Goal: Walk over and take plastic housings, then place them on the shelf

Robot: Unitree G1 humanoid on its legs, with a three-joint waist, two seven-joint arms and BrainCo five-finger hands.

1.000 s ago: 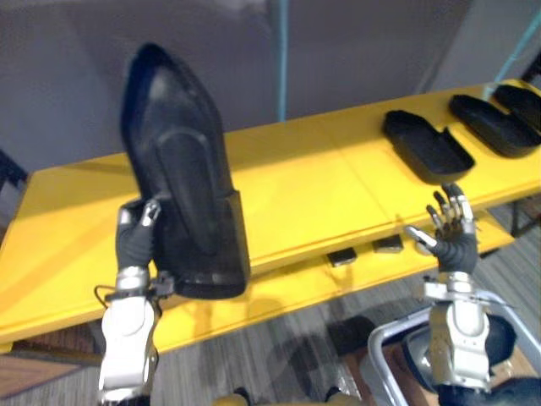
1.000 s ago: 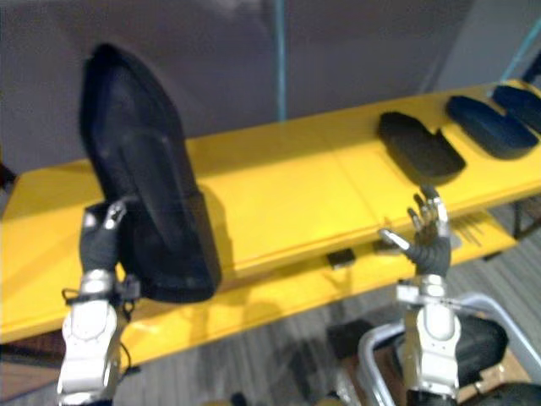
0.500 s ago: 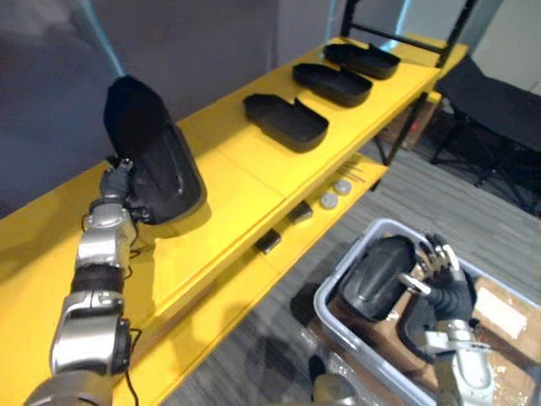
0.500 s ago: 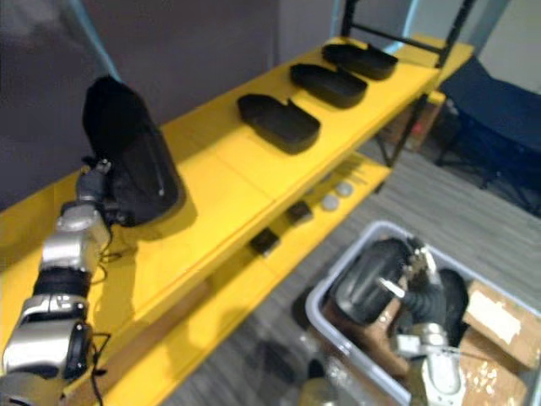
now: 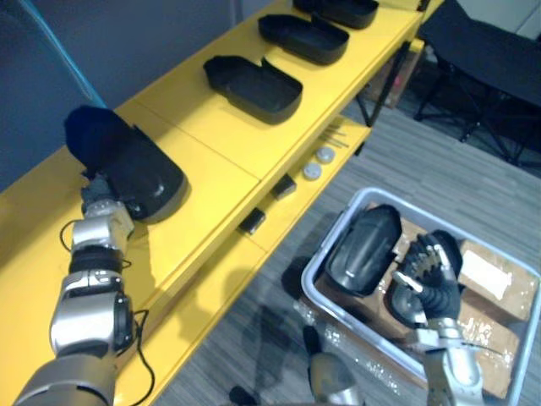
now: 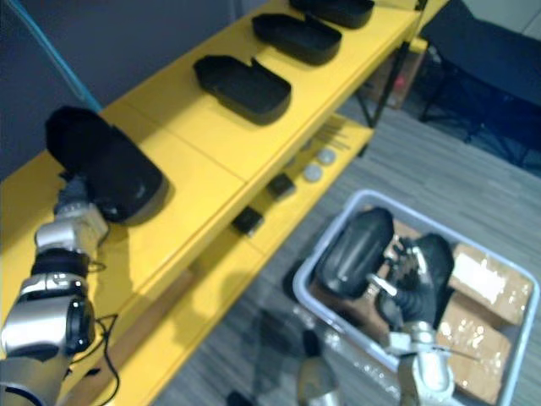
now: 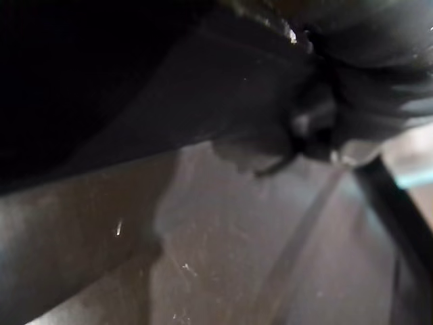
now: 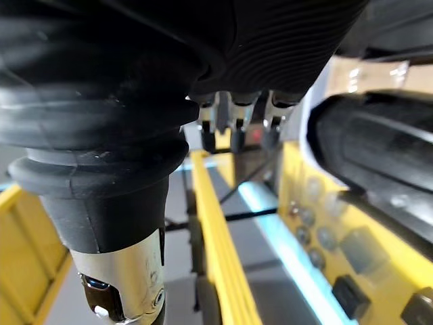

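A black plastic housing [image 5: 127,165] lies tilted on the top of the yellow shelf [image 5: 211,161], at its left end. My left hand [image 5: 100,201] is at the housing's near end, shut on its edge; the left wrist view shows the housing's dark surface [image 7: 203,223] from very close. Three more black housings [image 5: 254,85] [image 5: 304,35] [image 5: 338,8] lie in a row further along the shelf. My right hand [image 5: 433,272] hovers open over a grey bin [image 5: 338,233] at the lower right, above two more black housings [image 5: 363,249] [image 5: 407,303] inside it.
The shelf's lower ledge carries two round discs [image 5: 319,161] and two small black blocks [image 5: 283,186]. Cardboard boxes [image 5: 490,279] sit in the bin beside the housings. A dark chair [image 5: 482,51] stands at the upper right on grey carpet.
The camera has turned right and looks further down. The housing in my left hand has come down from upright to lie on the shelf. My right hand has moved from in front of the shelf's edge to over the bin.
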